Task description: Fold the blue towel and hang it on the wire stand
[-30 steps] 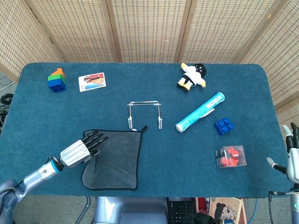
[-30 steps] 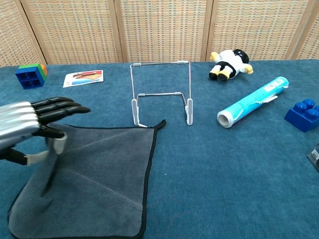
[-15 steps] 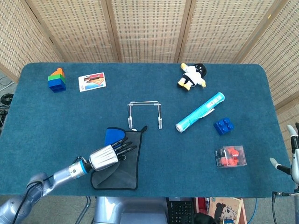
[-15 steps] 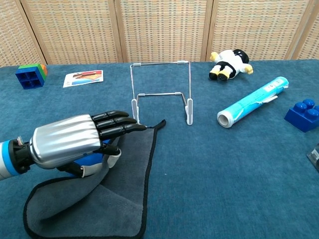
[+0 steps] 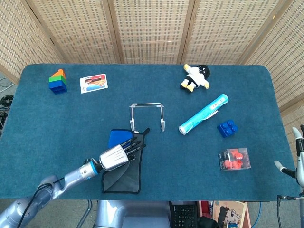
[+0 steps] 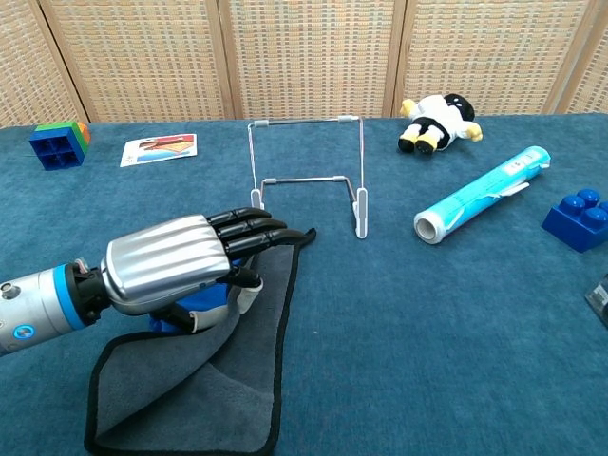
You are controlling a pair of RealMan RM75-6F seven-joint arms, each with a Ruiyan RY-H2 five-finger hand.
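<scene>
Here the left hand (image 6: 180, 266) holds the left edge of the blue towel (image 5: 124, 164) and carries it over toward the right, its dark fingers (image 6: 255, 228) stretched out flat across the cloth and its thumb tucked beneath the lifted flap. The towel lies on the table (image 5: 57, 123) near the front edge, just in front of the wire stand (image 5: 147, 115) and slightly to its left. Partly doubled over, it forms a narrow strip whose long axis runs from the front edge of the table back toward the stand; its far right corner points at the stand's left foot and lies just beside it. The upper face is grey with a dark hem, and a patch of bright blue (the underside, turned up) shows at the fold behind the hand in the head view. The stand sits upright, its top bar crosswise to the towel's length. The right hand (image 5: 297, 159) hangs well apart at the table's right edge with its fingers spread, holding nothing.
</scene>
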